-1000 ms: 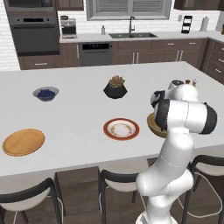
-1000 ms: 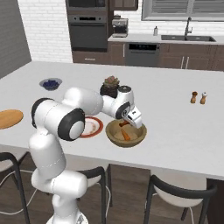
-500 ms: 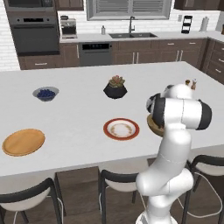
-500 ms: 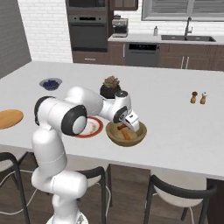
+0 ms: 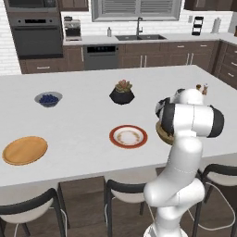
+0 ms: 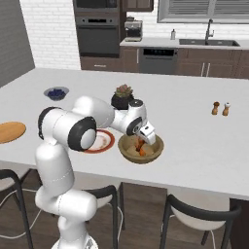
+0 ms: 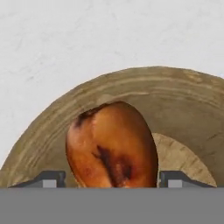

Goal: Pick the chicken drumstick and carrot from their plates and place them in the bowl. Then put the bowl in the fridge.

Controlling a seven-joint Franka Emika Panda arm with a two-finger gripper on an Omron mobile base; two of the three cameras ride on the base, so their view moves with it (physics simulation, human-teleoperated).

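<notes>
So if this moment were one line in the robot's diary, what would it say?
stage: dropping food in bowl | gripper: open, over bowl | chicken drumstick: between fingertips, above bowl | both plates: empty | fridge step: not yet done

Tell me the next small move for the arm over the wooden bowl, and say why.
Probably lift the gripper straight up out of the bowl. In the hand view the jaws stand apart on either side of the chicken drumstick, which sits over the bowl's inside, and in the right base view something orange, likely the carrot, lies in the bowl too. Both plates look bare, so clearing the rim comes before grasping the bowl.
</notes>
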